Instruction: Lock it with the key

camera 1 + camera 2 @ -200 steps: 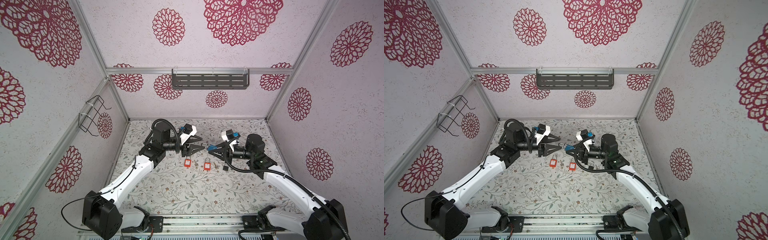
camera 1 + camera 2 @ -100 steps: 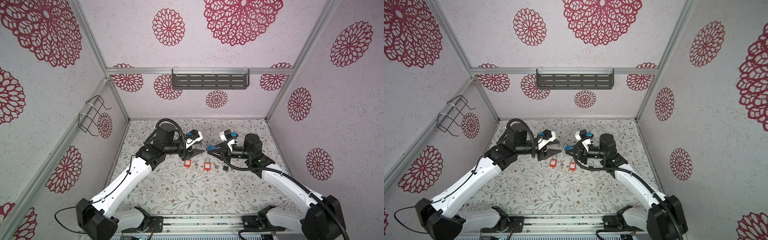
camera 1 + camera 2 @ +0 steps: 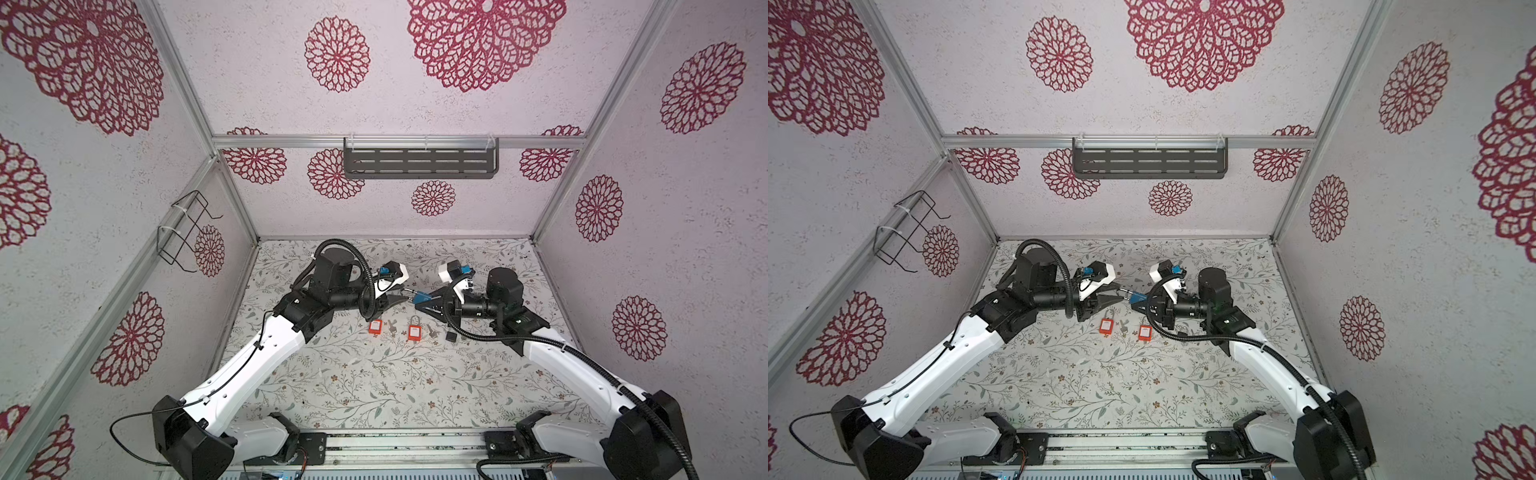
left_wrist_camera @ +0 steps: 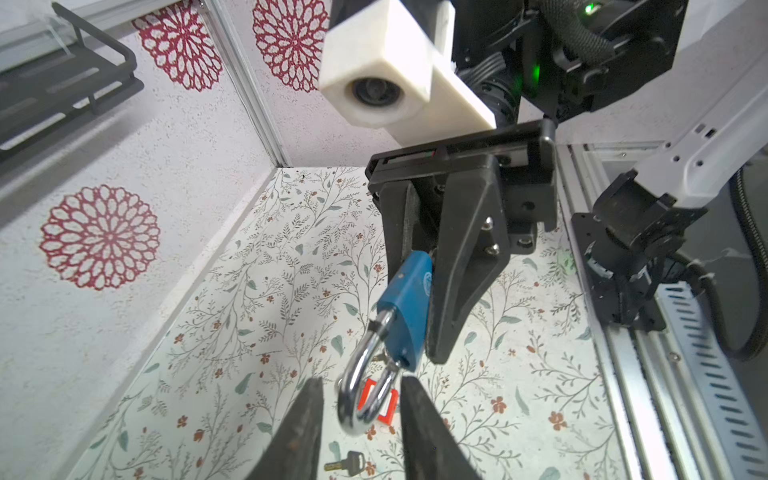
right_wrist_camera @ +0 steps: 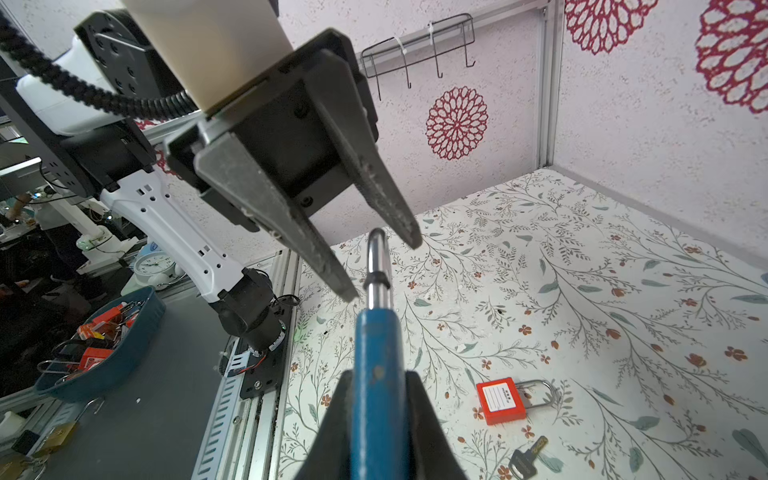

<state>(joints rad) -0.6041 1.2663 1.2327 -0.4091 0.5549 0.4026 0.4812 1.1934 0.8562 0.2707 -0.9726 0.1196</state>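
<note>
in a top view the right jaws clamp the blue padlock (image 3: 421, 296) in mid-air over the floral bench (image 3: 374, 386), left jaws just beside it. left wrist: left jaws narrow, straddling the shackle (image 4: 363, 361) with gaps both sides, so an off-centre squeeze could twist the padlock loose. right wrist: key (image 5: 525, 457) lies unheld on the bench by a red lock (image 5: 500, 401), flowered walls (image 5: 623, 124) around.

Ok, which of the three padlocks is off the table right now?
The blue padlock: the right gripper holds it in the air, shackle between the open jaws of the left gripper. Both red padlocks lie on the table.
</note>
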